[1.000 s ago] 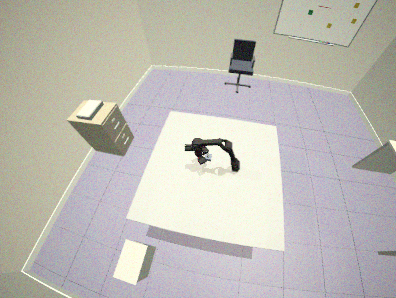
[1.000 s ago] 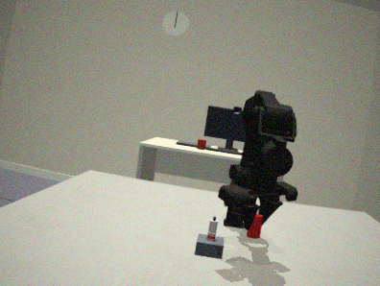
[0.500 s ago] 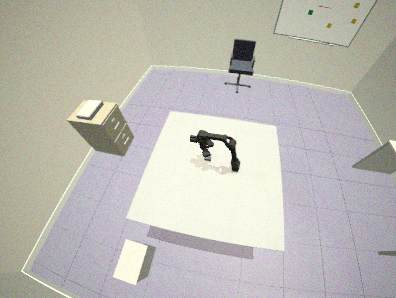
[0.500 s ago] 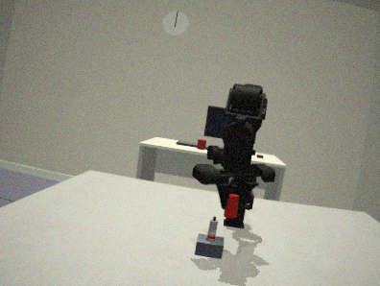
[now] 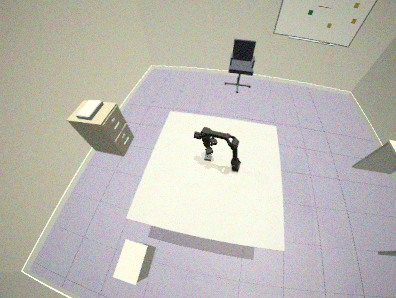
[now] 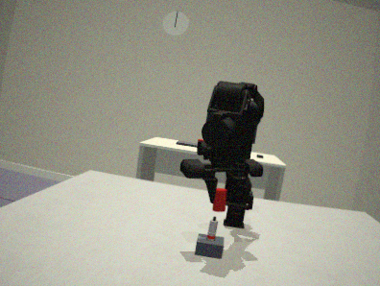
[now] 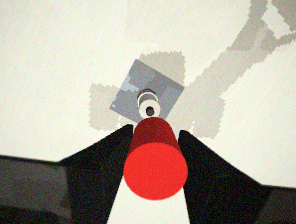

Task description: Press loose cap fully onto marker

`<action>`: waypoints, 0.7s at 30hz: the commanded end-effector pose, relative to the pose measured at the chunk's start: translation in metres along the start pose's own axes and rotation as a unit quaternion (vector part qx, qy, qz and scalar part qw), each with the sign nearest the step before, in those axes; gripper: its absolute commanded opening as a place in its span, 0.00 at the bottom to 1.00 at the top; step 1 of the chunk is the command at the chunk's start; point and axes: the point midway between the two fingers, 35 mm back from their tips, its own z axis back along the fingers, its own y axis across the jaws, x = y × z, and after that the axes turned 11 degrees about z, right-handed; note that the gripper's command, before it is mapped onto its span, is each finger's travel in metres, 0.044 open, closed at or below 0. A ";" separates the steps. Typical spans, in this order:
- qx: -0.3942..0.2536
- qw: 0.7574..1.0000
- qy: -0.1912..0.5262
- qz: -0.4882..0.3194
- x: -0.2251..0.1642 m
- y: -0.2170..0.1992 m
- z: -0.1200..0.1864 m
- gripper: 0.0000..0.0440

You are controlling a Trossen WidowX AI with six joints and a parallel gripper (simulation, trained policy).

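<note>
Lining up the red cap [image 6: 220, 200] [image 7: 155, 165] over the white marker [image 6: 212, 229] [image 7: 149, 108] looks like the step in hand. The marker stands upright in its grey holder block [image 6: 209, 248] [image 7: 131, 100], inward of the table's [image 5: 205, 210] [image 6: 120, 226] edges, below the cap and slightly off its axis, apart from it. The gripper [image 5: 208, 151] [image 6: 222, 199] [image 7: 155, 133] is closed around the cap, fingers either side.
</note>
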 end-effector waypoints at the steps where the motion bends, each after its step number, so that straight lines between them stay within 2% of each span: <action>1: -0.002 1.000 0.004 -0.002 0.002 -0.001 -0.001 0.04; 9: -0.007 1.000 0.003 -0.010 0.006 -0.001 -0.011 0.00; 21: -0.015 1.000 -0.001 -0.014 0.008 0.000 -0.031 0.00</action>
